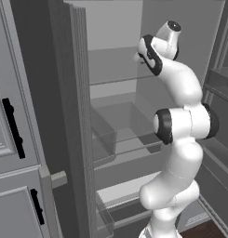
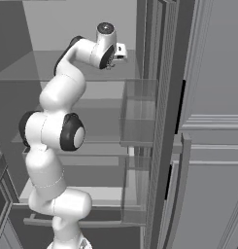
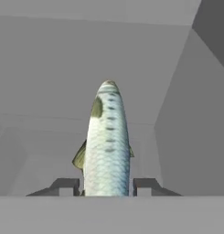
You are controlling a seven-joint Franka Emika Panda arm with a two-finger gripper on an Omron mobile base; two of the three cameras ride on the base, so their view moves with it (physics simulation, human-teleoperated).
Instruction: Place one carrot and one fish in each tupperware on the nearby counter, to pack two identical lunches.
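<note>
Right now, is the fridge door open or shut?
Open. The fridge door stands swung aside, the shelves inside show, and the arm reaches in.

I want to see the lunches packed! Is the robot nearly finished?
Not nearly. The arm reaches inside the open fridge, and the end effector has a fingertip on each side of one fish, apparently gripping it. Nothing here looks packed yet; this fish needs carrying to a tupperware on the counter.
</note>
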